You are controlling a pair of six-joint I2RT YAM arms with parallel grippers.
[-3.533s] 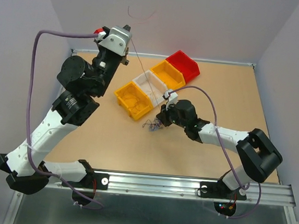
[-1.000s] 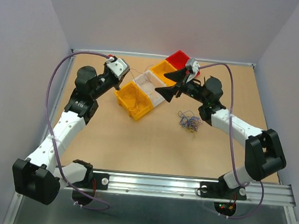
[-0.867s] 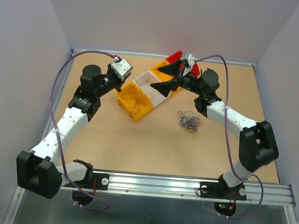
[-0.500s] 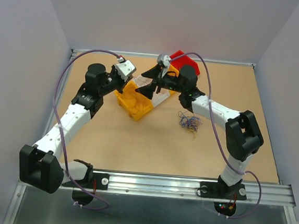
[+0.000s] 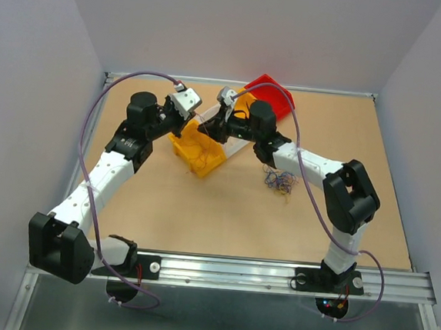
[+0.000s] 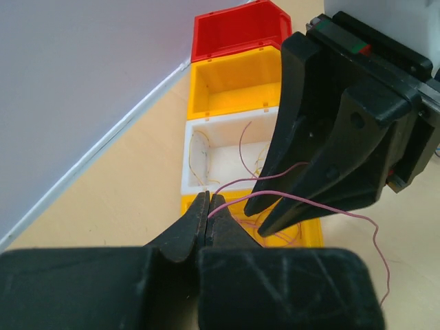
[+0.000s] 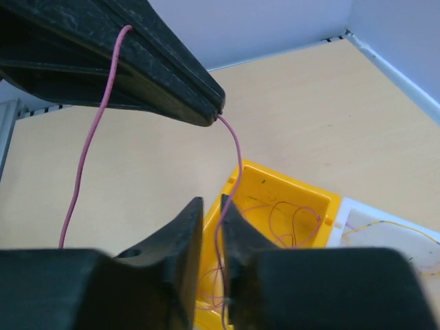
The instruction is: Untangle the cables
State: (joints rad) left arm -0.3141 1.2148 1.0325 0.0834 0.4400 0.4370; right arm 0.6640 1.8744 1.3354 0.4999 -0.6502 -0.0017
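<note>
The wad of thin cables [image 5: 279, 181], blue, yellow and black, lies on the table to the right of the bins. My left gripper [image 5: 193, 120] hangs over the near yellow bin [image 5: 205, 162] and is shut on one pink-purple wire [image 6: 330, 205]. In the left wrist view its jaws [image 6: 208, 206] pinch the wire partway along. My right gripper [image 5: 206, 130] is right beside it, slightly open. In the right wrist view the wire [image 7: 234, 155] drops from the left fingertips [image 7: 206, 110] through the gap of my right gripper [image 7: 212, 213] into the bin.
Four bins stand in a diagonal row: near yellow [image 7: 302, 196] holding pink wires, white [image 6: 227, 148] holding a few thin wires, yellow-orange [image 6: 234, 86], red [image 6: 237, 27]. The back wall and table edge are just behind them.
My right arm swung left from the wad of cables to the near yellow bin, next to my left gripper. My left gripper, earlier raised high with the wire, came down over that bin.
</note>
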